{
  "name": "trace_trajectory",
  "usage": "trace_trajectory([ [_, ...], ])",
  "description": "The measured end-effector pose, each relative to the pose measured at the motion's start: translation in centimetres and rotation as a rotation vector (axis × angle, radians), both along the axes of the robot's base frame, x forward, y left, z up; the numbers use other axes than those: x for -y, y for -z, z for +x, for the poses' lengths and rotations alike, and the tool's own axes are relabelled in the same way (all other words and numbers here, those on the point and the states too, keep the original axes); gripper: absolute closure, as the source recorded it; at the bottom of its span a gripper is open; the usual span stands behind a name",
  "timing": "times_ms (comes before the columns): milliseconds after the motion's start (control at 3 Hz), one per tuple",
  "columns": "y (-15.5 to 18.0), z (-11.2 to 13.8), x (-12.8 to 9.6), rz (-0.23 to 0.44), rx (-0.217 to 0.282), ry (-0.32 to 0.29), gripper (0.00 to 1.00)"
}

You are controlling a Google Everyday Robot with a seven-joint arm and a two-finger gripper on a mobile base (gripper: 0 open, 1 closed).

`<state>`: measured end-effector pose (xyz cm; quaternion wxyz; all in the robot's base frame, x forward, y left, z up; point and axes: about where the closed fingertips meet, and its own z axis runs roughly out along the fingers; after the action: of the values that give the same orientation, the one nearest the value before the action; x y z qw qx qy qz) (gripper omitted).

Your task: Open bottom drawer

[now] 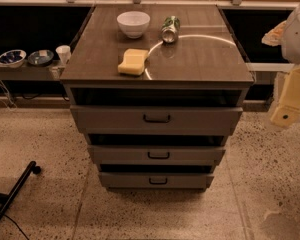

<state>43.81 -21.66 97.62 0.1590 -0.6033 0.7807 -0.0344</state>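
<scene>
The cabinet [110, 69] stands in the middle of the camera view with three grey-brown drawers. The bottom drawer [130, 180] is the lowest, a shallow flat front with a small dark bar handle [158, 181] at its centre. None of its inside shows, only a dark gap above it. The middle drawer [125, 155] and the taller top drawer [110, 120] sit above it. My gripper [286, 115], a pale yellowish part below a white arm, hangs at the right edge. It is well to the right of the cabinet, about level with the top drawer, and touches nothing.
On the cabinet top lie a white bowl [133, 23], a tipped green can [170, 29] and a yellow sponge [133, 62]. A low shelf at the left holds two dark bowls [26, 58] and a white cup [63, 54]. A black leg [15, 194] crosses the speckled floor at lower left.
</scene>
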Motion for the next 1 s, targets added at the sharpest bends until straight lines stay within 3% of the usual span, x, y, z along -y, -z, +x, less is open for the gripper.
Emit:
trace_trajectory([
  [333,0.0,0.0,0.0,0.0,0.0,0.0,0.0],
  [667,6.3,1.5,0.6,0.073,-0.064,-0.048,0.0],
  [1000,14.4,1.1,0.4,0.106,-0.082,-0.129,0.0],
])
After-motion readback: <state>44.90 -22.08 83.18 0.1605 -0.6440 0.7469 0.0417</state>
